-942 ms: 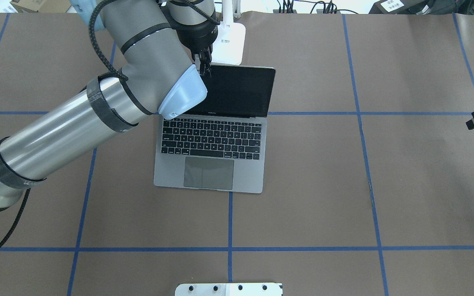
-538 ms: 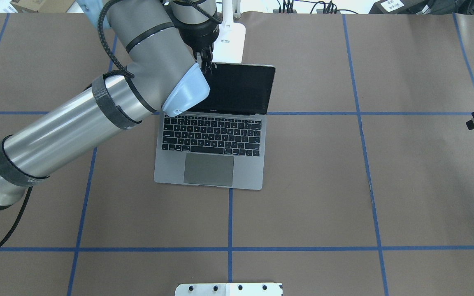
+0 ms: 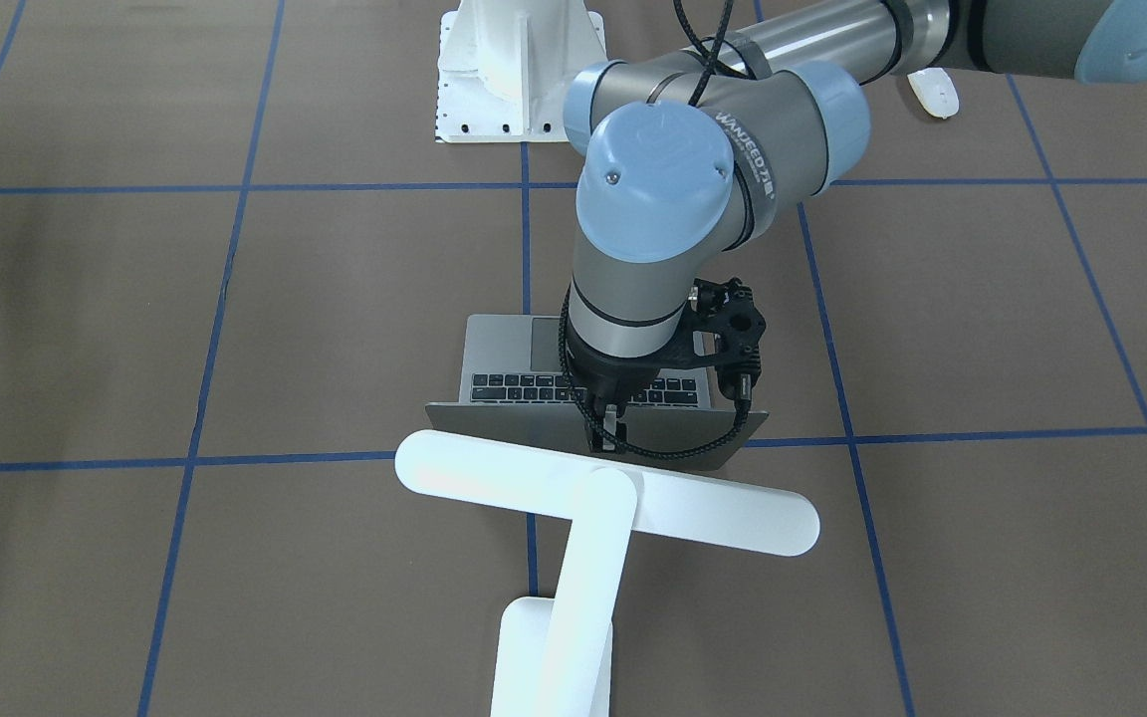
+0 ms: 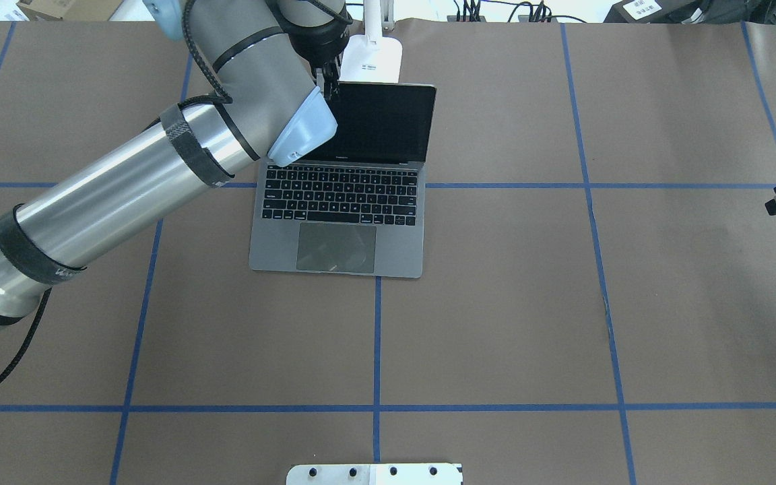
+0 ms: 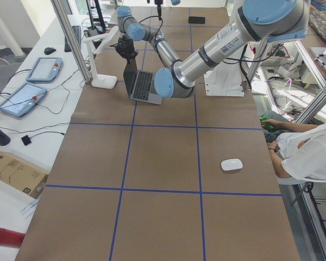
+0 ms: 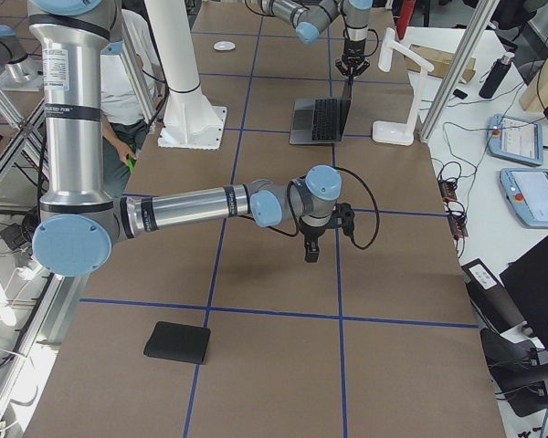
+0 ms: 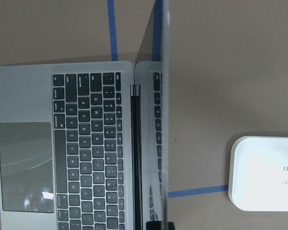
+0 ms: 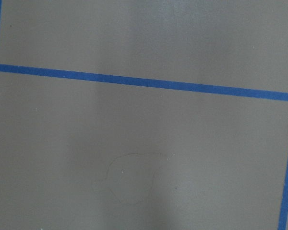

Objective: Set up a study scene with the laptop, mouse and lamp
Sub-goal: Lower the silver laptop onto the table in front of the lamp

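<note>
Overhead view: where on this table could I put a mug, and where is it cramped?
Free: the bare brown table right of the slim grey laptop, and the squares nearer than its trackpad. Crowded: the far edge, where the left gripper holds the lid beside the white lamp base.

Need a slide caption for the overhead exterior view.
Left gripper pinches the lid's top edge on the open laptop, lamp base just beyond it.

Silver tubes [image 4: 105,188], grey joints [image 3: 633,289], pale-blue caps [image 3: 655,169], black bands [image 4: 189,151], braided black cable [image 4: 21,351] trailing; white lettering [image 3: 748,159], black left gripper [image 3: 606,441], white bolted pedestal [image 3: 519,60].
</note>
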